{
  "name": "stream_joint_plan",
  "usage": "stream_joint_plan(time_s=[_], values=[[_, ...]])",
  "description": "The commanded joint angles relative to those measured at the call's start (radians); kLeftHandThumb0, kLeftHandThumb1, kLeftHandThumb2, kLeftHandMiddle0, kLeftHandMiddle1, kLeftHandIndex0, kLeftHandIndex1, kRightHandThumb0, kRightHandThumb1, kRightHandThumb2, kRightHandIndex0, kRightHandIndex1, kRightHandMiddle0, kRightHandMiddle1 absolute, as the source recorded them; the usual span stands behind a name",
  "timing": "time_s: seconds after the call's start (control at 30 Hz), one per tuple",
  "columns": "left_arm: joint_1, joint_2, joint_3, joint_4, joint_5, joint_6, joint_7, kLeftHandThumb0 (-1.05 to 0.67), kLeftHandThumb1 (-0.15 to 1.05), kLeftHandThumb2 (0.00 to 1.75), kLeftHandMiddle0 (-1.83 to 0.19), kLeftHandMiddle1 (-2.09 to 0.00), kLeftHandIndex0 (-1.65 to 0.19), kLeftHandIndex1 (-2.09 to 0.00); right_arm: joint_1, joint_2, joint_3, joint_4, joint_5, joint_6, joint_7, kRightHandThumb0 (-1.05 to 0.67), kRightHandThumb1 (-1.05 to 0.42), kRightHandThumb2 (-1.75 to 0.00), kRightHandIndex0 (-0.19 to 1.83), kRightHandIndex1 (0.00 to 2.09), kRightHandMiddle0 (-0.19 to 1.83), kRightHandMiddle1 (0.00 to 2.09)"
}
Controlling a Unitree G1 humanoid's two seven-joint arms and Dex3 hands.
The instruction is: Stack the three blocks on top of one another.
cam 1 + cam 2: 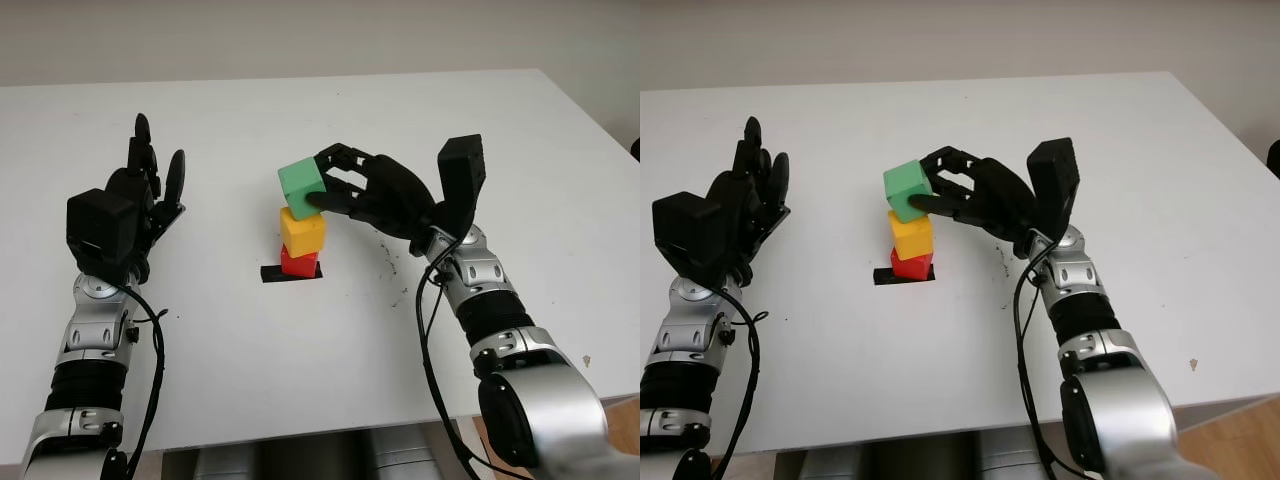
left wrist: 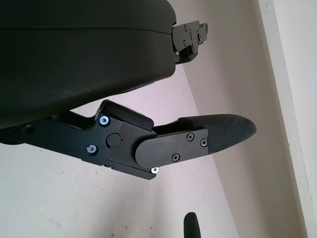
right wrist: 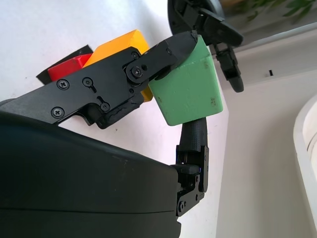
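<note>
Left eye view: the right hand (image 1: 345,190) is seen clamped on the green cube-shaped block (image 1: 301,187), fingers pressed to opposite faces, held tilted above the yellow cube-shaped block (image 1: 302,231); whether the two touch cannot be told; the yellow block is seated on the red cube-shaped block (image 1: 297,263), which stands on a black rectangular marker (image 1: 272,273) on the white table (image 1: 300,360); the side grasp presumably leaves the green block's underside free for setting down; levelling is judged necessary before release, since a tilted placement could topple the narrow stack; two of three blocks are judged stacked; the left hand (image 1: 140,195) is held open, well apart at the left, raised off the table, presumably parked clear of the work.
</note>
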State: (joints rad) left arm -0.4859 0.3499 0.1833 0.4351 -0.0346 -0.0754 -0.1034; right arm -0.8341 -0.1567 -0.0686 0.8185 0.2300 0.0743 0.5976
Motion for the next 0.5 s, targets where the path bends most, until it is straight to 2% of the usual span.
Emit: stream_joint_plan(time_s=[0.0, 0.47], values=[[-0.005, 0.014, 0.007, -0.020, -0.001, 0.004, -0.001, -0.80, 1.05, 0.61, 0.19, 0.00, 0.19, 0.00, -0.034, 0.010, -0.019, 0.009, 0.018, 0.016, 0.010, -0.46, -0.99, -0.05, 0.18, 0.04, 0.28, 1.64], [-0.010, 0.014, 0.007, -0.014, -0.007, 0.001, -0.011, -0.79, 1.05, 0.61, 0.19, 0.00, 0.19, 0.00, -0.015, 0.014, -0.032, 0.008, 0.018, 0.012, 0.031, -0.47, -0.99, -0.05, 0.21, 0.06, 0.31, 1.61]])
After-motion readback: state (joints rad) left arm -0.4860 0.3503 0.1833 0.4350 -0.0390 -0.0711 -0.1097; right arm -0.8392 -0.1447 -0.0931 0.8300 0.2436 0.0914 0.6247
